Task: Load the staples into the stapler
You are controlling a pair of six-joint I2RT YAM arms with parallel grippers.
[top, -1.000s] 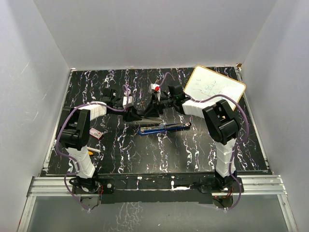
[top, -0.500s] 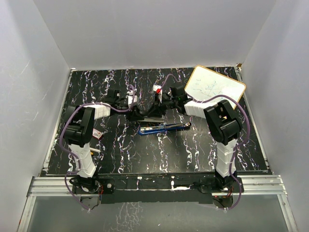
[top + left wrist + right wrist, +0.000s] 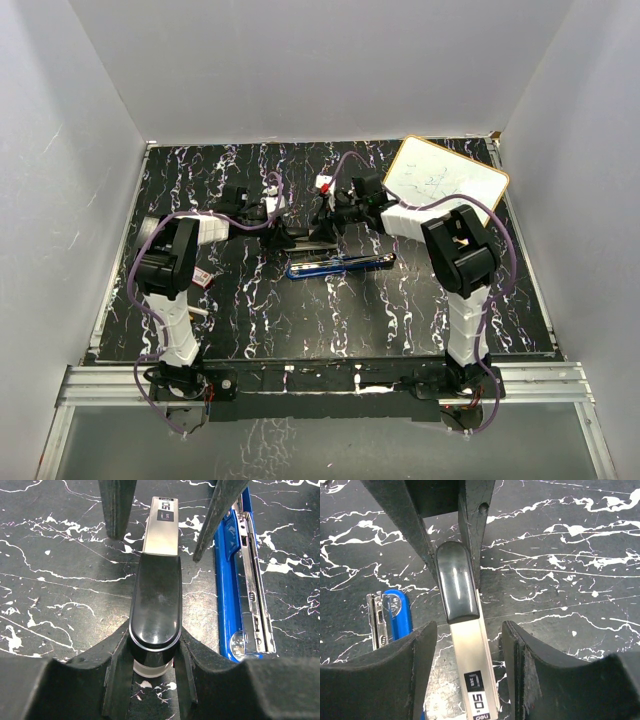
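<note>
The left hand is shut tight on the black end of the silver stapler, likely to keep it steady; the right hand sits open round its other end, not touching; the staple box lies far off on the tabletop.

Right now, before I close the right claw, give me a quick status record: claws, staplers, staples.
left claw: shut on the black stapler, at its dark end
right claw: open, straddling its silver arm, gaps both sides
blue stapler: lying opened out alongside, on the table
staple box: toward the table's left edge, unheld
</note>
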